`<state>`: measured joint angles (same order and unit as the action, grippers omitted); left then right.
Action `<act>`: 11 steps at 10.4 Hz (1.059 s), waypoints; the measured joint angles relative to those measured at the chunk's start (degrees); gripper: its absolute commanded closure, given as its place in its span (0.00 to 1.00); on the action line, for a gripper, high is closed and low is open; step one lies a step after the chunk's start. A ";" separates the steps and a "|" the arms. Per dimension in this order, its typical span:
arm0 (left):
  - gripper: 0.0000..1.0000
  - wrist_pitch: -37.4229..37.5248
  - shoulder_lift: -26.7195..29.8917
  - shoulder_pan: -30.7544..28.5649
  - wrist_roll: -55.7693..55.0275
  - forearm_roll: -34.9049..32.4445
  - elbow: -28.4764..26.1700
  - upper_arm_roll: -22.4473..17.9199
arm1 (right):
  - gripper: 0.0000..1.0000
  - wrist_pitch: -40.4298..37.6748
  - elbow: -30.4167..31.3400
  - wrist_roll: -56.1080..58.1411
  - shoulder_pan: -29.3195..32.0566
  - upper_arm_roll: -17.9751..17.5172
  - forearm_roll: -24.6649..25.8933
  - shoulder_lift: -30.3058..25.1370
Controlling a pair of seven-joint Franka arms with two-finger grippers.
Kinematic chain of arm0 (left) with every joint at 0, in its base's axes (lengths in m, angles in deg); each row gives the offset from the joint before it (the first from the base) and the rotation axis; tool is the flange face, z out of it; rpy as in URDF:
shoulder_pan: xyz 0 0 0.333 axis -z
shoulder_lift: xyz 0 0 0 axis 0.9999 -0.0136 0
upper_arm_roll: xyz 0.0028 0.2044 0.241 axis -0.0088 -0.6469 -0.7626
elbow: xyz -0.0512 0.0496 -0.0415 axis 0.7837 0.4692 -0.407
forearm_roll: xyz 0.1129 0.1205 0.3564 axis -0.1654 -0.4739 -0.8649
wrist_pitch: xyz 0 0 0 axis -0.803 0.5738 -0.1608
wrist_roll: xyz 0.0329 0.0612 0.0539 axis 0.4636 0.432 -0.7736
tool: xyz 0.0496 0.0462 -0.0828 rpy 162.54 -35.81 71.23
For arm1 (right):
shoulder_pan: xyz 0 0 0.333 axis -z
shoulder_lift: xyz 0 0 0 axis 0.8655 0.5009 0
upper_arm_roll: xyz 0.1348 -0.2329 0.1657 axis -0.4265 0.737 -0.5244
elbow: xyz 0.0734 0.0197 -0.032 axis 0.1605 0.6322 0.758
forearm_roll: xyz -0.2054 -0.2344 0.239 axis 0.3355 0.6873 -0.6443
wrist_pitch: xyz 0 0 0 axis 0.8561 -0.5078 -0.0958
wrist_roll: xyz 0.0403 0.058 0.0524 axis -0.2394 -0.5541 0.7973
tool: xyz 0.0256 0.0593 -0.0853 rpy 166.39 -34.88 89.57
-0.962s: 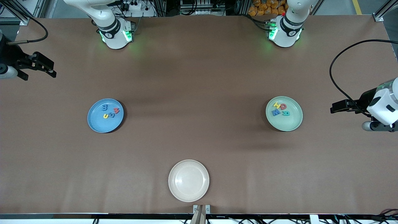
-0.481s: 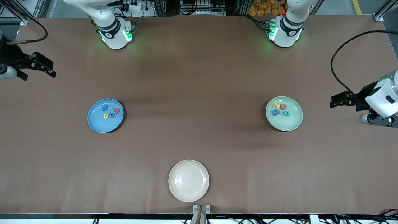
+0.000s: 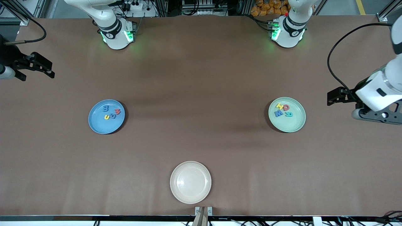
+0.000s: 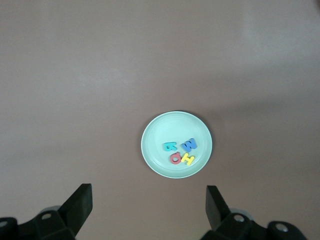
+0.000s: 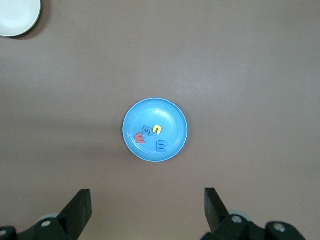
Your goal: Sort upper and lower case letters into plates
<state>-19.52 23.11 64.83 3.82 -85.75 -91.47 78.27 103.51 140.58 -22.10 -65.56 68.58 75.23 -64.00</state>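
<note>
The blue plate [image 3: 106, 116] [image 5: 155, 130] holds several letters: blue [image 5: 161, 146], yellow [image 5: 157, 129], red [image 5: 140, 138] and a darker blue one [image 5: 148, 131]. The mint green plate [image 3: 286, 114] [image 4: 176, 144] holds several more: teal [image 4: 170, 146], blue [image 4: 190, 144], red [image 4: 175, 159], yellow [image 4: 187, 160]. My left gripper [image 3: 332, 96] [image 4: 148, 192] hangs open and empty over bare table at the left arm's end, apart from the mint plate. My right gripper [image 3: 51, 70] [image 5: 147, 194] hangs open and empty over the right arm's end of the table.
A cream-beige plate [image 3: 190, 182] [image 5: 17, 15] sits with nothing in it near the table edge closest to the front camera, midway between the two arms. Both arm bases [image 3: 116, 34] [image 3: 287, 31] stand along the edge farthest from that camera.
The left arm's hand has swung toward the mint plate and the bases' side of the table. The right gripper has drifted slightly toward its table end. Plates and letters stay put.
</note>
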 measured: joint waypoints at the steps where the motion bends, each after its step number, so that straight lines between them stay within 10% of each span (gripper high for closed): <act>1: 0.00 0.10 1.18 5.71 0.00 1.00 0.04 -6.81 | 0.00 0.00 0.00 0.17 -0.02 -0.02 0.00 0.00; 5: 0.00 0.34 3.44 26.16 0.07 10.88 0.06 -34.35 | 0.00 -0.01 -0.42 0.30 -0.18 -0.30 0.00 -0.01; 11: 0.00 0.91 5.45 26.62 0.07 12.44 -3.11 -37.57 | 0.00 -0.07 -0.50 0.30 -0.24 -0.44 0.00 0.03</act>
<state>-18.61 28.57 91.46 3.89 -73.30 -94.58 40.70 103.43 140.08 -21.80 -65.80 68.15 75.22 -63.97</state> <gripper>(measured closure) 0.000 0.000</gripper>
